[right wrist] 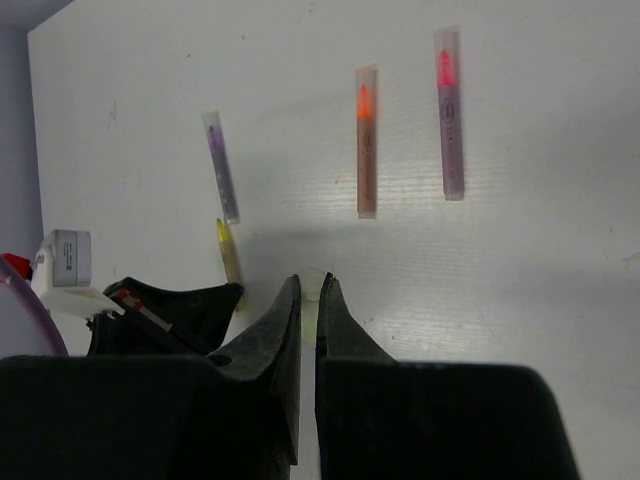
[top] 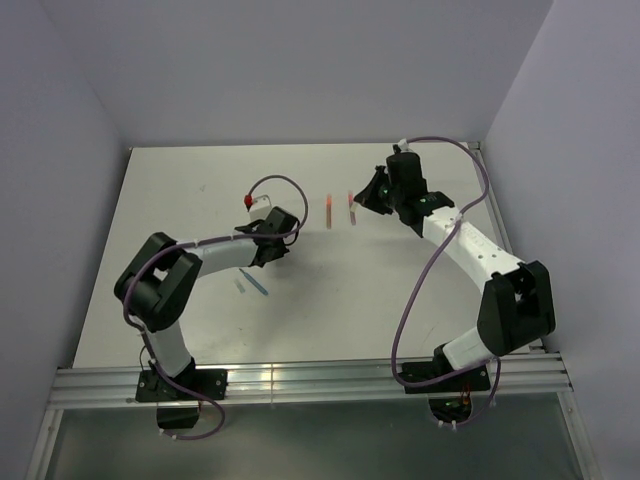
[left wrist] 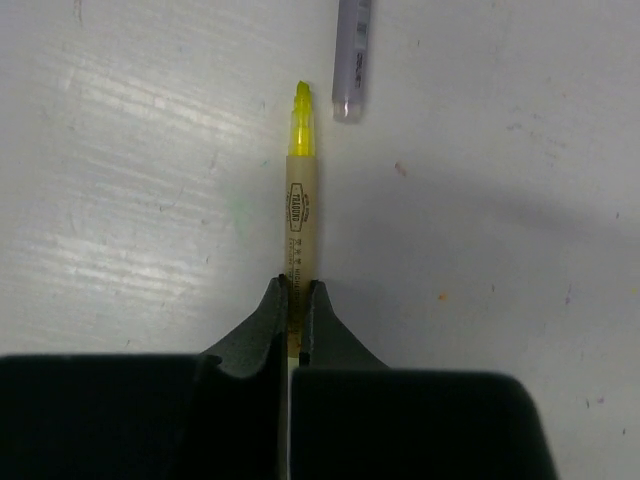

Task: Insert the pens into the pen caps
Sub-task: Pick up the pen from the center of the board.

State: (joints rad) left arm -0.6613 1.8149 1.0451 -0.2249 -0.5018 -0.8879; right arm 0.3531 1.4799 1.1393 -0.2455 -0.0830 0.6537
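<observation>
surface (top: 330,300): five pens, two caps visible. left tool (left wrist: 298,290) clamped on yellow pen (left wrist: 300,200), tip at 12 o'clock; purple pen (left wrist: 352,60) at its 1 o'clock. right tool (right wrist: 310,288) pinched shut on yellow-green cap (right wrist: 312,277). orange pen (top: 329,210) and red pen (top: 351,207) side by side between tools. blue pen (top: 255,282) at left tool's 6 o'clock, pale cap (top: 240,285) just beside it.

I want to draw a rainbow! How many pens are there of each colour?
yellow pen: 1
grey-purple pen: 1
orange pen: 1
pink-red pen: 1
blue pen: 1
Total: 5 pens
</observation>
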